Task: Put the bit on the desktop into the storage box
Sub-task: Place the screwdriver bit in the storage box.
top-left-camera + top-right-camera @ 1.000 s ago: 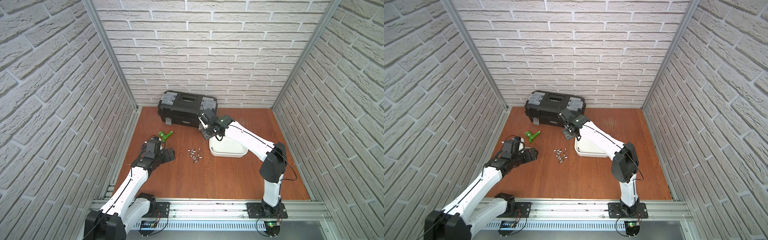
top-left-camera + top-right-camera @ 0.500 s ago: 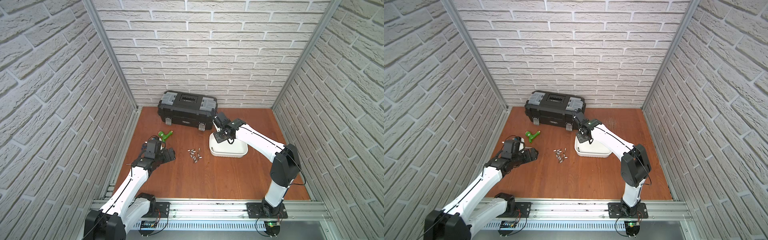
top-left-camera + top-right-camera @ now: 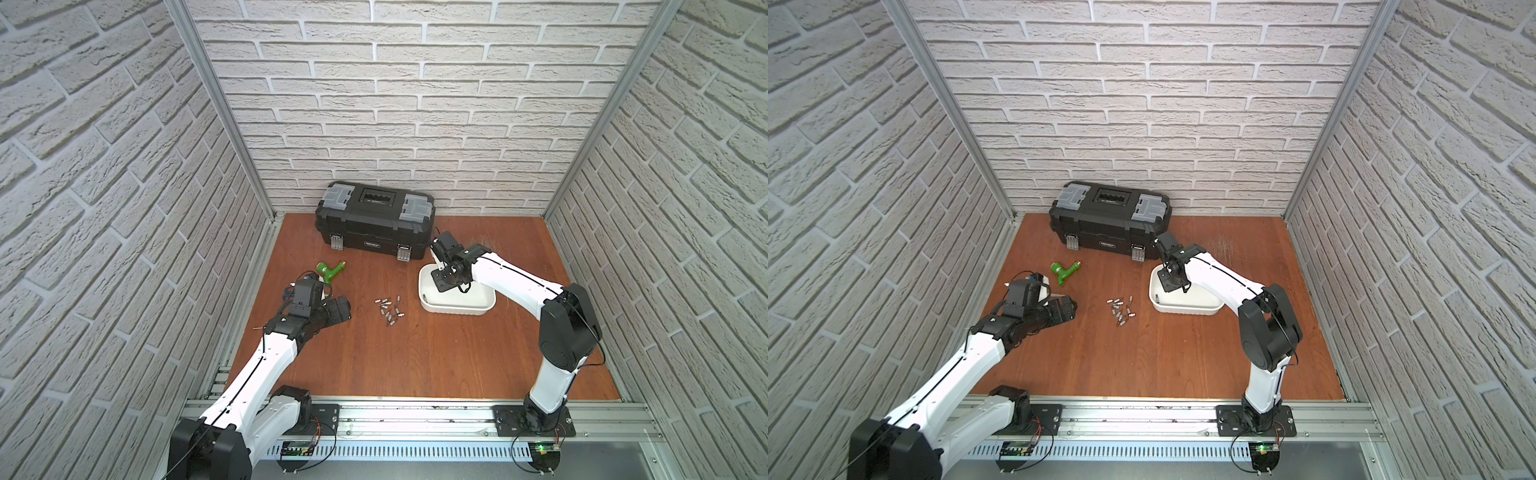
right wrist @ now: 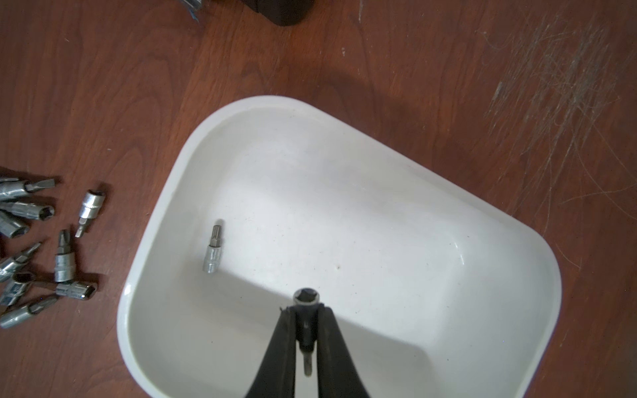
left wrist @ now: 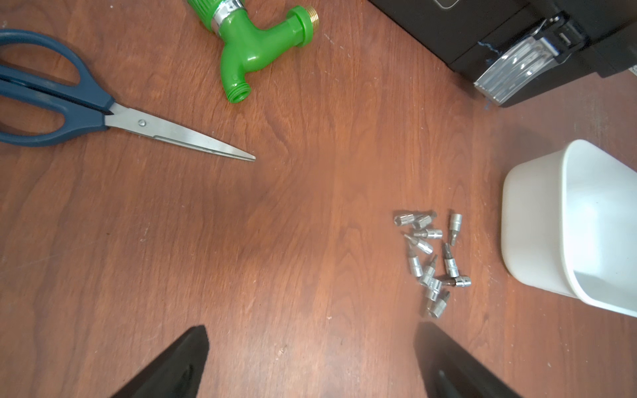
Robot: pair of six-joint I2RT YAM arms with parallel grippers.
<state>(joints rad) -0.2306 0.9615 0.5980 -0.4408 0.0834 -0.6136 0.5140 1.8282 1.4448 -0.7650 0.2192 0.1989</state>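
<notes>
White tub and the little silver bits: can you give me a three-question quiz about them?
1. True or false: the left gripper is shut on the blue-handled scissors.
2. What does the right gripper hold over the shallow white plastic tub? A) a small silver metal bit B) the green plastic tap C) nothing
3. How many bits lie loose inside the tub?
Key: 1 false, it is open; 2 A; 3 one loose bit.

Scissors (image 5: 138, 122), green tap (image 5: 248, 44) — bits (image 5: 451, 266) beside storage box (image 5: 531, 234); left gripper (image 5: 310, 329) spread wide.
</notes>
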